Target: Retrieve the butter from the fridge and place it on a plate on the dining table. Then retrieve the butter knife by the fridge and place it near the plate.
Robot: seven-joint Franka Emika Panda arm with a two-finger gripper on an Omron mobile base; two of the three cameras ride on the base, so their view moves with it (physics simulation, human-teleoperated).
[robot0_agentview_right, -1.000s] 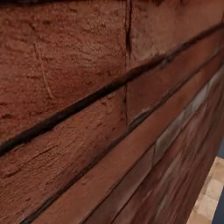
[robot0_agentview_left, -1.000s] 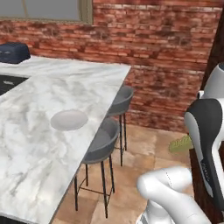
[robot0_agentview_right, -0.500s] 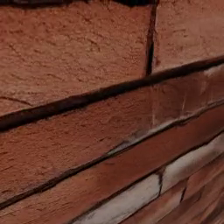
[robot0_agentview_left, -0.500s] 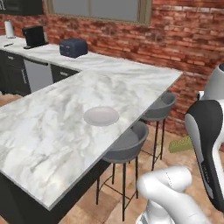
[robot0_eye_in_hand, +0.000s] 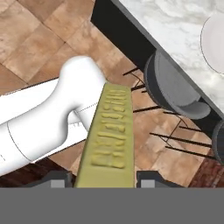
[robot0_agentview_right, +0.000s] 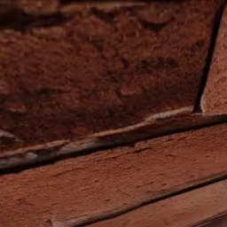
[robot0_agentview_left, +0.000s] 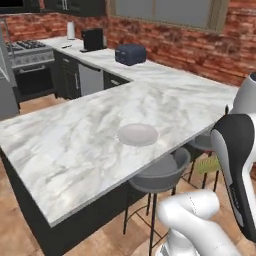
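In the hand view my gripper is shut on the butter, a yellow stick that runs up between the two dark finger tips. In the left base view the butter peeks out beside my dark forearm, off the near right edge of the dining table. The pale round plate lies on that marble slab near its right edge, with nothing on it. Seen from the hand, the plate and the table are at the top right. A grey steel panel at the far left may be the fridge. I cannot make out the butter knife.
Round grey stools stand under the table's right edge, also below the hand. A back counter carries a dark toaster and a black appliance. The steel oven range is at the far left. A brick wall is close on the right.
The base has turned, so the whole scene slid: the table and plate shifted right and the back counter and range came into view. The butter has stayed in the gripper.
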